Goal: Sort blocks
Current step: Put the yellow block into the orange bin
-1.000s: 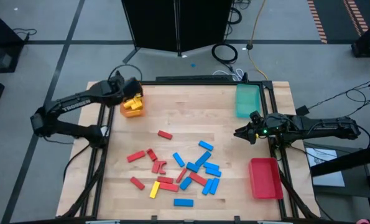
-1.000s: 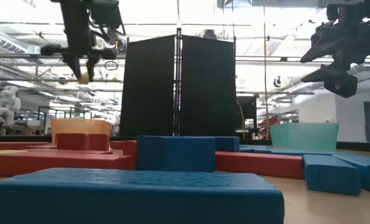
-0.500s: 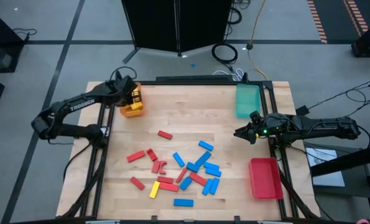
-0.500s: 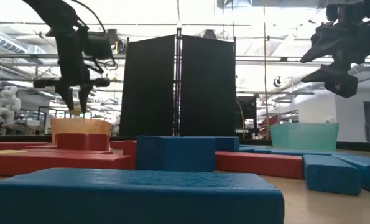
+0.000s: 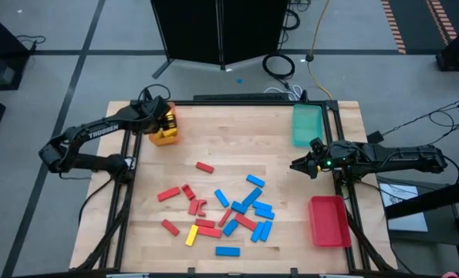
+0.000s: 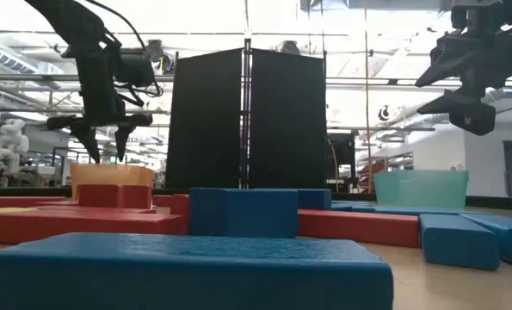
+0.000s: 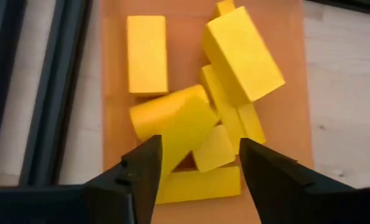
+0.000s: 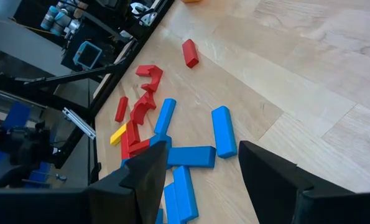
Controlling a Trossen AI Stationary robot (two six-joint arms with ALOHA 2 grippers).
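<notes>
My left gripper [image 5: 164, 122] hangs open just above the orange tray [image 5: 166, 137] at the table's far left corner, fingers pointing steeply down. Nothing is between the fingers [image 7: 198, 149]. Several yellow blocks [image 7: 234, 56] lie jumbled in the tray below them. My right gripper [image 5: 297, 164] waits open and empty above the table's right edge. Red and blue blocks [image 5: 229, 212] and one yellow block [image 5: 191, 235] lie flat on the wood in the near middle.
A teal tray [image 5: 307, 124] stands at the far right and a red tray [image 5: 329, 221] at the near right. A lone red block [image 5: 204, 167] lies between the pile and the orange tray. Black frame rails run along the table's left and right sides.
My left gripper has come down toward the orange tray with a yellow block at its fingertips and tipped more steeply down. It then opened and let go; the block no longer shows between the fingers and lies among the yellow blocks in the tray.
</notes>
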